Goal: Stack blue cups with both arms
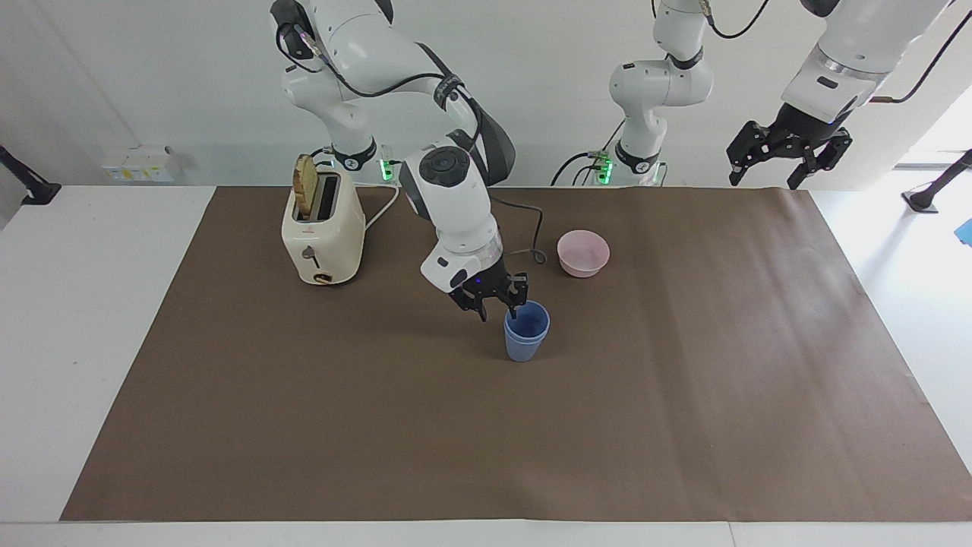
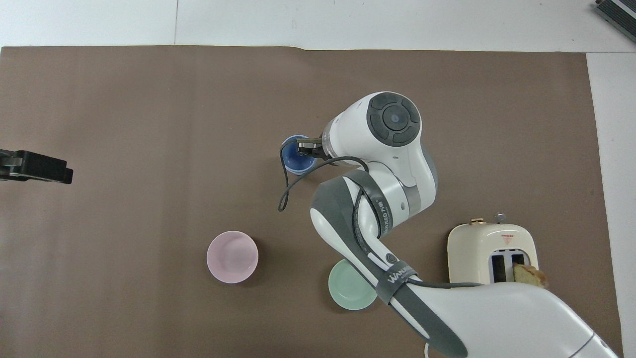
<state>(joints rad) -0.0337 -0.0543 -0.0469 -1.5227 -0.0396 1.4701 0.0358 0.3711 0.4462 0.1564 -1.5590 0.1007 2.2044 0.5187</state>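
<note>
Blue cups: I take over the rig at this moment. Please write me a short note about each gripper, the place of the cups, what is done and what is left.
Right gripper: open, just above the rim of the blue cups, holding nothing.
Left gripper: open, raised over the left arm's end of the table, waiting.
Cups: nested one inside the other, upright on the brown mat, farther from the robots than the pink bowl and the green bowl.
Done: the stack appears made and released.
Left: probably only lift the right arm clear, without tipping the stack.

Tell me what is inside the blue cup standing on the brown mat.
The second tapered blue plastic cup sits nested in the lower blue cup, only its rim showing. The open right tool is at that rim.
</note>
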